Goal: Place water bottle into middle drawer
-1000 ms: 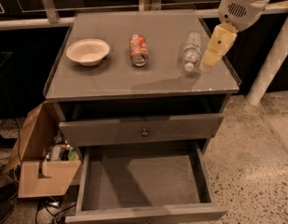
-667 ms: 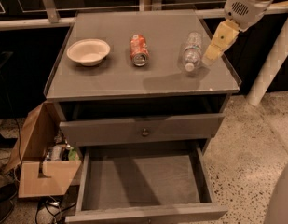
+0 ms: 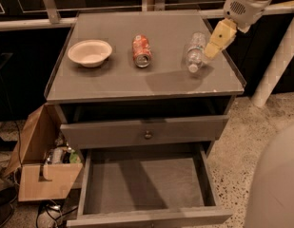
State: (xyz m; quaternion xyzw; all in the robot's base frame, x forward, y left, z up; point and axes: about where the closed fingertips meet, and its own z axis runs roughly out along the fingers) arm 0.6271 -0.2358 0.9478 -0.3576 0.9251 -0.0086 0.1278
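camera view: middle drawer (image 3: 146, 186) pulled out, water bottle (image 3: 195, 51) not yet in it.
nearest, the drawer stands open, apparently so it can receive the bottle. above it is a shut drawer front (image 3: 113, 133). farther back, on the cabinet top (image 3: 113, 82), sit a bowl (image 3: 90, 52), a soda can (image 3: 142, 51) and the bottle on its side. the gripper (image 3: 212, 50) hangs open just beside the bottle; whether it is touching the bottle cannot be told.
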